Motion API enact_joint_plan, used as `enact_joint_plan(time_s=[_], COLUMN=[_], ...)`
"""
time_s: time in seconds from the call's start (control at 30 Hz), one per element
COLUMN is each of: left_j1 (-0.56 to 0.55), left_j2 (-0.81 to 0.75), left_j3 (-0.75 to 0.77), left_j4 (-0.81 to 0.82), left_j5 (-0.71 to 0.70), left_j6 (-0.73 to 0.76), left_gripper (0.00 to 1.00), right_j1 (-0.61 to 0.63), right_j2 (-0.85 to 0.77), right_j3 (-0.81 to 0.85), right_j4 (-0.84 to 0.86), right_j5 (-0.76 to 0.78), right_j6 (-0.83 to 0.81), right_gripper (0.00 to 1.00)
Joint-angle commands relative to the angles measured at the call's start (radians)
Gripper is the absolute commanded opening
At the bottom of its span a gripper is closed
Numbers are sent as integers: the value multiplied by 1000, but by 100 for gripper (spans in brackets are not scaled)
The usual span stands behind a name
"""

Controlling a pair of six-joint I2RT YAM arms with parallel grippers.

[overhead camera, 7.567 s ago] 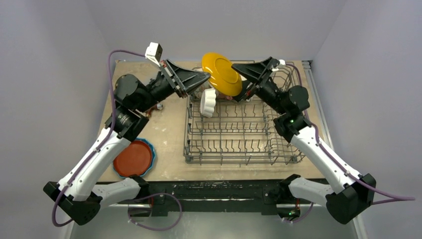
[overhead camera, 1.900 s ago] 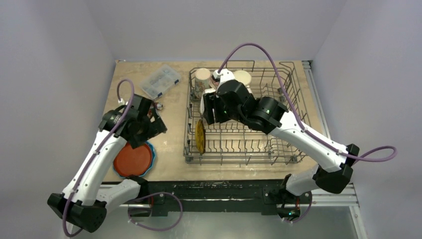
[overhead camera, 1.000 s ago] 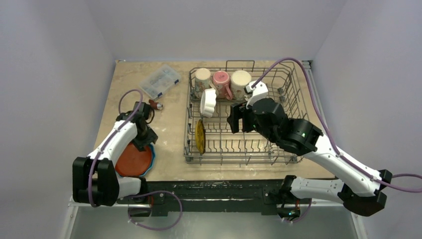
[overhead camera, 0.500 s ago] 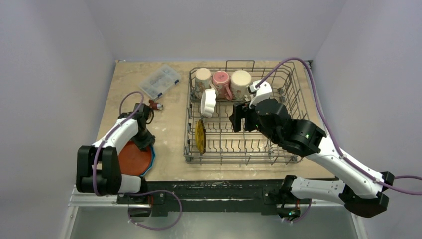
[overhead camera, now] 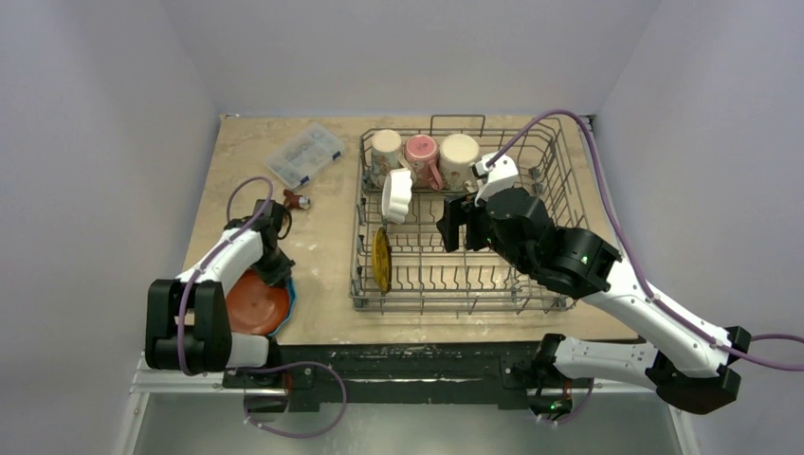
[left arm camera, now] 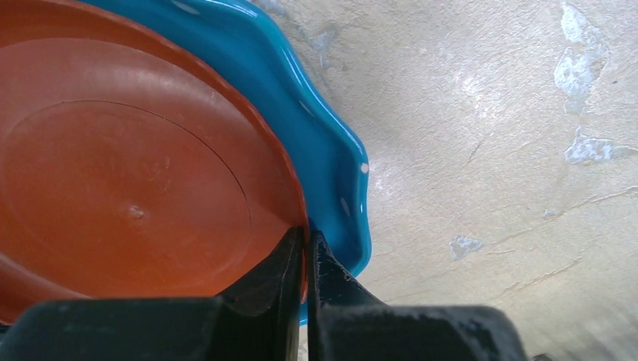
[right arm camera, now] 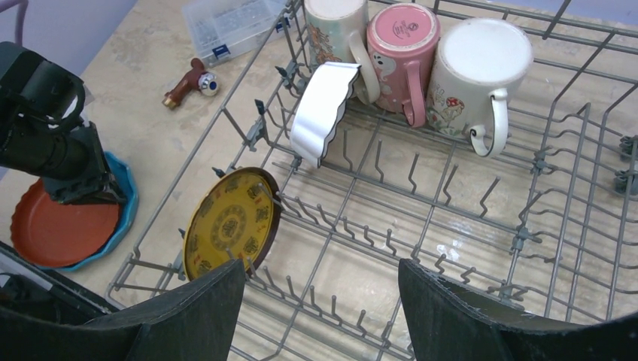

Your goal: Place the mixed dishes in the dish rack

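We see the left gripper (left arm camera: 307, 235) down at the near left of the table (left arm camera: 489, 150). Its fingers (left arm camera: 282, 263) are closed tight on the right-hand rim of the orange plate (left arm camera: 128, 188). That plate lies nested in the blue plate (left arm camera: 327, 150), whose wavy edge shows past it on the right and far side. We cannot tell whether the orange plate is lifted off the blue one at all.

To the right stands the dish rack (overhead camera: 455, 305). Along its far edge, towards the left, three mugs stand side by side with their bottoms up, as far as we can tell: a cream mug (right arm camera: 335, 22), a pink mug (right arm camera: 402, 37) and a second cream mug (right arm camera: 481, 60). Just near of the first cream mug, a white scalloped bowl (right arm camera: 322, 113) stands on its edge among the tines. Nearer again, by the rack's left wall, the yellow plate (right arm camera: 229, 222) stands on edge between tines, tilted a little.

The right gripper (right arm camera: 320, 271) hangs above the middle of the rack. Its fingers (right arm camera: 203, 308) are spread wide and hold nothing.

On the table left of the rack we make out a clear plastic box (overhead camera: 305, 154) at the far side. A small red-brown tool (overhead camera: 296, 200) lies a little nearer, apart from both the box and the plates.
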Motion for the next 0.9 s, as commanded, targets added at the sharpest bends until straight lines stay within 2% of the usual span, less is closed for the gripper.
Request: enact_joint_plan(time_s=[0.0,0.3,0.43,0.57,0.63,0.7,0.8,0.87], left_j1=[10,9,10,9,7,7,-14,-62], left_j2=[-36,-253,-356,-438,-472,-503,-514,-501], left_j3=[6,122,276,492,567,593,609,622], left_j4=[-12,-228,-329,-339,-278,-137,163,379], left_j5=[-6,-33,-7,25,70,171,359,427], left_j6=[1,-38,-69,-120,-189,-272,-356,-381], left_gripper=[0,0,0,0,0,0,0,0], right_j1=[-3,-2,-2,-3,-3,-4,-12,-24], right_j2=[-6,24,43,61,67,77,92,90], right_j3=[6,15,23,30,25,25,44,55], right_j4=[22,34,41,48,57,66,65,67], right_j5=[14,1,-21,-52,-61,-71,-99,-126], right_j6=[2,-6,-4,15,31,50,81,106], right_gripper=[74,74,74,75,76,78,80,83])
